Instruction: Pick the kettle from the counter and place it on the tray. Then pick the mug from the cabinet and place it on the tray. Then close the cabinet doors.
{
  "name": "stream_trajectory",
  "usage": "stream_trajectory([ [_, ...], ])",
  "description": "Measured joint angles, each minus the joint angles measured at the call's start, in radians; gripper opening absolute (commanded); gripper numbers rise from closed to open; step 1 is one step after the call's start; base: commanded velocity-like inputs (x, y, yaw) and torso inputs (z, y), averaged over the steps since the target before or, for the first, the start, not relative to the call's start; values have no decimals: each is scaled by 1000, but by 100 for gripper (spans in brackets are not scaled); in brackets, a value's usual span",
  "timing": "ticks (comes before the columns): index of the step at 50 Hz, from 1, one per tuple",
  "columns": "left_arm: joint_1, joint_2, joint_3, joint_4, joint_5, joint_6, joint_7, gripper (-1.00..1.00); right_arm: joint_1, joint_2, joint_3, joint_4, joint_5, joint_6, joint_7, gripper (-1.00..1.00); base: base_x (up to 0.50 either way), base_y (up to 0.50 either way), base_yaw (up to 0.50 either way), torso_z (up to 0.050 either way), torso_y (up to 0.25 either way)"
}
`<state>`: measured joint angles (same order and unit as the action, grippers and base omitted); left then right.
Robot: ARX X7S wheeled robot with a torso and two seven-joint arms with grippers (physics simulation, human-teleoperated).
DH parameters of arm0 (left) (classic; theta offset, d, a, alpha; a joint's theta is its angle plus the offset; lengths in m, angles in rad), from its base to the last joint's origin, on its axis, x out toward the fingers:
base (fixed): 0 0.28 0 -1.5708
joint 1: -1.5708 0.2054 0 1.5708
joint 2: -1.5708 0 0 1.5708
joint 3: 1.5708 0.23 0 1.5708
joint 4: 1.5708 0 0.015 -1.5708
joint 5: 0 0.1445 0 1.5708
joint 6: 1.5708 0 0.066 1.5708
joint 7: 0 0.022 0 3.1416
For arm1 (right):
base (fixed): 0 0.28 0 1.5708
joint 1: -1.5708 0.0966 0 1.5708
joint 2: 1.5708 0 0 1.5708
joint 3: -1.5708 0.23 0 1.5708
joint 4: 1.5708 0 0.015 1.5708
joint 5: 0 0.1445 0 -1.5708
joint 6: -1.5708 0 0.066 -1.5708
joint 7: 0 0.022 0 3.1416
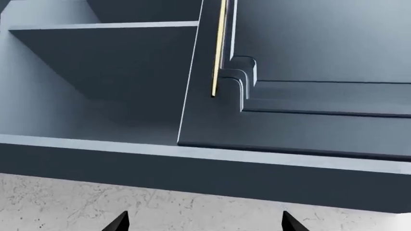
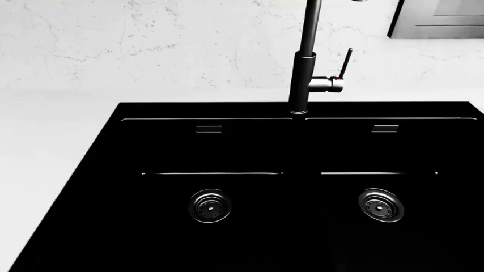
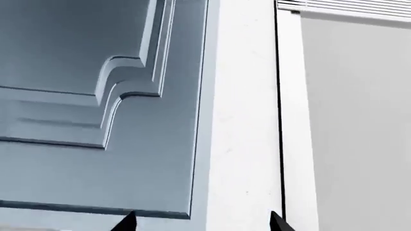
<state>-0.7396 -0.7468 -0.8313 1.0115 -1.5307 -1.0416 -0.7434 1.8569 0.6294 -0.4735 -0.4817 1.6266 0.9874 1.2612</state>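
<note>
Both arms are raised to the wall cabinet while the head camera looks down on the black double sink (image 2: 302, 187) set in the white counter (image 2: 53, 147), a black faucet (image 2: 306, 62) rising at its back edge against veined marble.

The left gripper (image 1: 204, 222) shows two dark fingertips set wide apart with nothing between them, just below the cabinet's lower edge. Ahead of it lie a closed-looking panelled door (image 1: 308, 120) with a slim brass handle (image 1: 220, 48) running upright, and, beside that, an open compartment with a bare shelf (image 1: 109, 53). The door for that opening is out of view.

The right gripper (image 3: 201, 221), equally spread and empty, faces another panelled door (image 3: 77, 96) near a white side panel.

Kettle, mug and tray appear in no view, so judging by the empty shelf, the closing step is probably in hand, with the left arm nearer the opening.
</note>
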Motion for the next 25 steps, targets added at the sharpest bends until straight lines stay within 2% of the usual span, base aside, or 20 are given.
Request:
stream_trajectory([
  [4, -10, -1, 21, 1, 1, 1, -9, 100, -108, 118, 72, -176, 124, -64, 101, 100, 0, 0, 0, 0, 0],
  [8, -19, -2, 39, 1, -3, 3, -20, 100, -270, 158, 252, -304, 231, -28, 170, 100, 0, 0, 0, 0, 0],
  [14, -31, -4, 63, 2, -8, 7, -35, 100, -502, 118, 574, -422, 380, 124, 233, 100, 0, 64, 0, 0, 0],
  [20, -44, -2, 91, 1, -6, 8, -43, 100, -665, 62, 819, -486, 487, 254, 267, 100, 2, 500, 0, 0, 0],
  [25, -51, -7, 102, -1, -9, 11, -52, 100, -750, 32, 950, -518, 543, 324, 284, 100, 2, 500, 0, 0, 0],
])
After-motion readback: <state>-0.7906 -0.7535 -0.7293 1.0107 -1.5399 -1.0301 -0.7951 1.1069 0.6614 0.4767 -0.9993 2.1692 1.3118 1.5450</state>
